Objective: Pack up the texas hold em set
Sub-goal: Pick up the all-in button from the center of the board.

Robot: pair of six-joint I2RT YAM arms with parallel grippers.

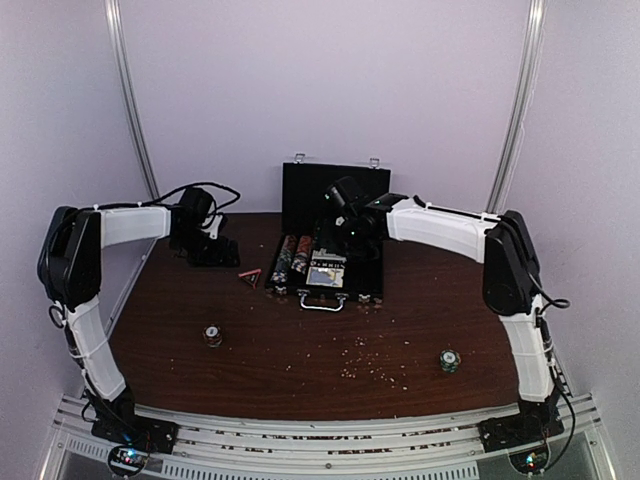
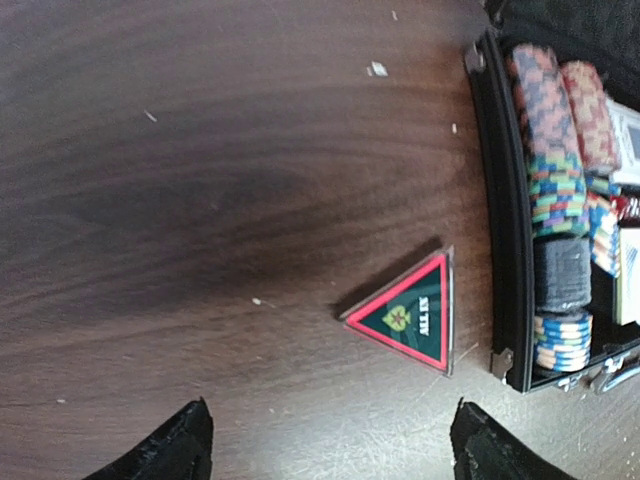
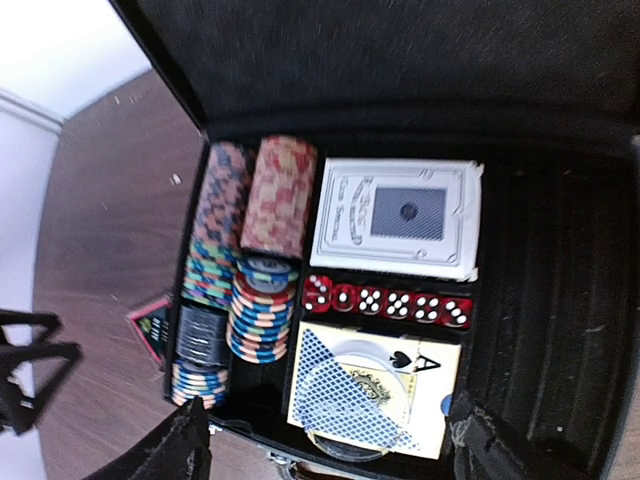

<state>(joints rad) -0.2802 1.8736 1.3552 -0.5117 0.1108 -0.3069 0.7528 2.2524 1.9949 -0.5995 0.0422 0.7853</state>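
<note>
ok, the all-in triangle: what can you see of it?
The triangle is a flat plaque, clear plastic by its look: dark green face, red border, small emblem, "ALL IN" lettering. It lies flat on the table beside the open case, not touching it. The open left gripper hovers nearby, clear of it.

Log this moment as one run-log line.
left gripper: open, empty, by all-in marker on table | right gripper: open, empty, over open case | cased: chips, decks, dice | loose: two chip stacks
</note>
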